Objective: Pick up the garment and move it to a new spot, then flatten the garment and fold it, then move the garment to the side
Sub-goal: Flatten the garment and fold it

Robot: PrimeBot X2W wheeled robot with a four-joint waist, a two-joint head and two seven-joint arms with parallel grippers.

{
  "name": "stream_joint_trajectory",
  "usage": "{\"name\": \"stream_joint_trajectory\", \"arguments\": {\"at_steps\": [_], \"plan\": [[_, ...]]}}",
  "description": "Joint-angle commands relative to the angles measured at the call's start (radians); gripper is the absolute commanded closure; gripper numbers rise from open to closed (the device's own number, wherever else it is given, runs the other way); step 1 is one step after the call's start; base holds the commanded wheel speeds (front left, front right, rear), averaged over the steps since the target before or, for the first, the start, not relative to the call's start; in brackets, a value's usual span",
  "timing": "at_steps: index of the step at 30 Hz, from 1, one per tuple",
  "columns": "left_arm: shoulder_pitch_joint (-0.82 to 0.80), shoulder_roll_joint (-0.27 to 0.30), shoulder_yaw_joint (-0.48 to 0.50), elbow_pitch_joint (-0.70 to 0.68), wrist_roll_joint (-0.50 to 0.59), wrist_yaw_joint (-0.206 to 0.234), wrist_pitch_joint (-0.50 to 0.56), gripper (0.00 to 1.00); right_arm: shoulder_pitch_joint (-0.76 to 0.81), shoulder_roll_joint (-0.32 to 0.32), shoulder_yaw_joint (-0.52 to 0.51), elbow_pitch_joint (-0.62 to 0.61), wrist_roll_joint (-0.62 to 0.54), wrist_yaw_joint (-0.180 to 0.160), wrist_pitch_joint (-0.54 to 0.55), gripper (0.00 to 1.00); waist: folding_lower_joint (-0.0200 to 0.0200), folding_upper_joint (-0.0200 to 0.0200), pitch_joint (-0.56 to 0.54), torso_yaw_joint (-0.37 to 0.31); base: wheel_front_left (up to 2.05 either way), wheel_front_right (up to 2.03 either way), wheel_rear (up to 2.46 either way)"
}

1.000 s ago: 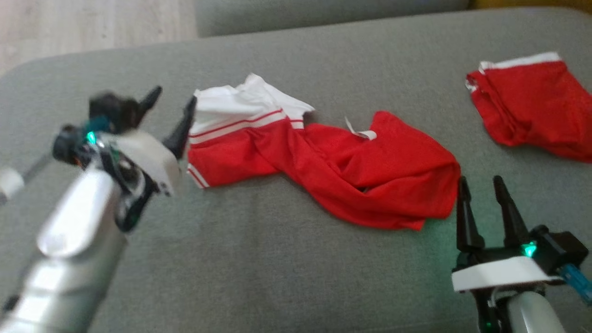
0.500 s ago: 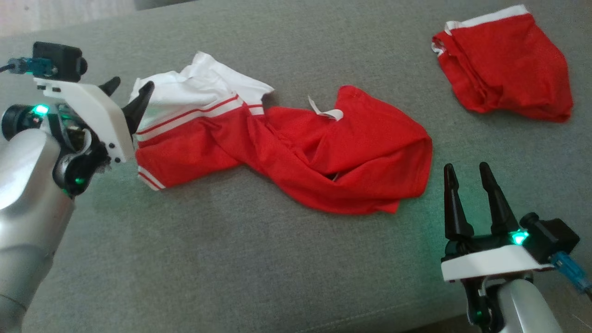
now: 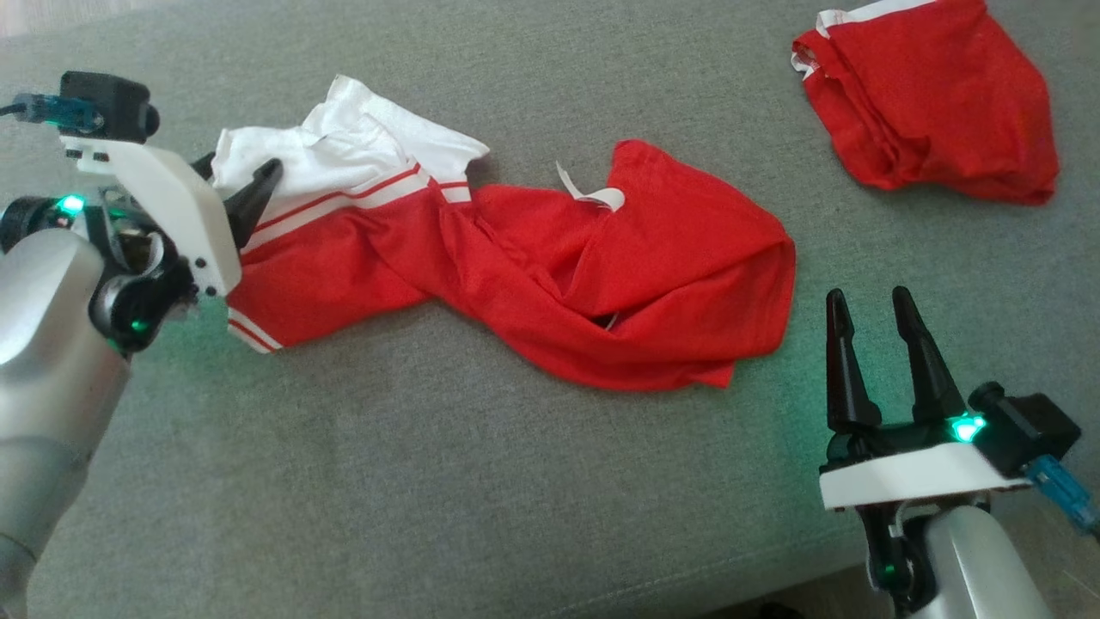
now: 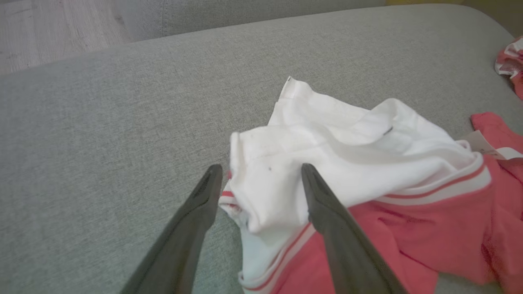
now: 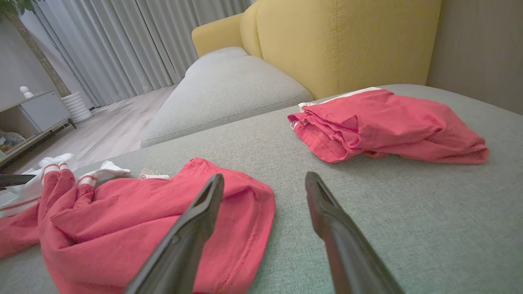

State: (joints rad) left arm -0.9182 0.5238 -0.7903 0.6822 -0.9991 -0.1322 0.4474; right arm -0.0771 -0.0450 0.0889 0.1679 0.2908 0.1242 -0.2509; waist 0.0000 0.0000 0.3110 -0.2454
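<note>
Quick rundown of my hardware, taking the white plate (image 3: 911,486) on my right gripper (image 3: 868,297) as the reference. Above it are two long black tapered fingers (image 3: 842,370). Just over its right end there's a green light (image 3: 967,427) and a black camera box (image 3: 1031,425) with a blue plug (image 3: 1061,494). Below it is a shiny silver forearm (image 3: 975,559). My left gripper (image 3: 241,163) is the same kit, with two dark screws (image 3: 210,292) showing.
</note>
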Motion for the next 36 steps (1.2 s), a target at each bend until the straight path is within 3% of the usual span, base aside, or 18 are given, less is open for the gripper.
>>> {"name": "stream_joint_trajectory", "arguments": {"at_steps": [1, 2, 3, 10, 16, 23, 30, 36], "plan": [[-0.062, 0.048, 0.026, -0.016, -0.014, 0.002, -0.014, 0.0, -0.021, -0.005, 0.023, -0.03, 0.008, 0.007, -0.011, 0.0, 0.0, 0.0, 0.002, 0.0, 0.0, 0.0, 0.0], [-0.065, 0.047, 0.017, -0.024, -0.022, 0.002, -0.021, 0.94, -0.021, -0.005, 0.023, -0.029, 0.008, 0.007, -0.011, 0.0, 0.0, 0.0, 0.003, 0.001, 0.0, 0.0, 0.0], [-0.067, 0.048, 0.007, -0.035, -0.028, 0.002, -0.034, 1.0, -0.021, -0.005, 0.021, -0.029, 0.007, 0.007, -0.011, 0.0, 0.0, 0.0, 0.003, 0.003, 0.0, 0.0, 0.0], [-0.101, 0.057, -0.054, -0.11, -0.052, 0.002, -0.256, 1.0, -0.025, -0.005, 0.011, -0.015, -0.01, 0.007, -0.011, 0.0, 0.0, 0.0, -0.033, 0.042, 0.0, 0.0, 0.0], [-0.12, 0.1, -0.137, -0.193, -0.069, 0.002, -0.408, 1.0, -0.012, -0.005, -0.005, -0.001, -0.018, 0.007, -0.011, 0.0, 0.0, 0.0, -0.091, 0.1, 0.0, 0.0, 0.0], [-0.118, 0.167, -0.256, -0.323, -0.073, 0.002, -0.501, 1.0, 0.008, -0.005, -0.035, 0.023, -0.021, 0.007, -0.011, 0.0, 0.0, 0.0, -0.143, 0.196, 0.0, 0.0, 0.0], [-0.069, 0.302, -0.447, -0.543, -0.058, 0.002, -0.499, 1.0, 0.024, -0.005, -0.047, 0.053, -0.016, 0.007, -0.011, 0.0, 0.0, 0.0, -0.198, 0.291, 0.0, 0.0, 0.0], [0.087, 0.386, -0.489, -0.771, 0.022, 0.002, -0.349, 1.0, 0.03, -0.005, -0.057, 0.083, -0.007, 0.007, -0.011, 0.0, 0.0, 0.0, -0.225, 0.344, 0.0, 0.0, 0.0]]}}
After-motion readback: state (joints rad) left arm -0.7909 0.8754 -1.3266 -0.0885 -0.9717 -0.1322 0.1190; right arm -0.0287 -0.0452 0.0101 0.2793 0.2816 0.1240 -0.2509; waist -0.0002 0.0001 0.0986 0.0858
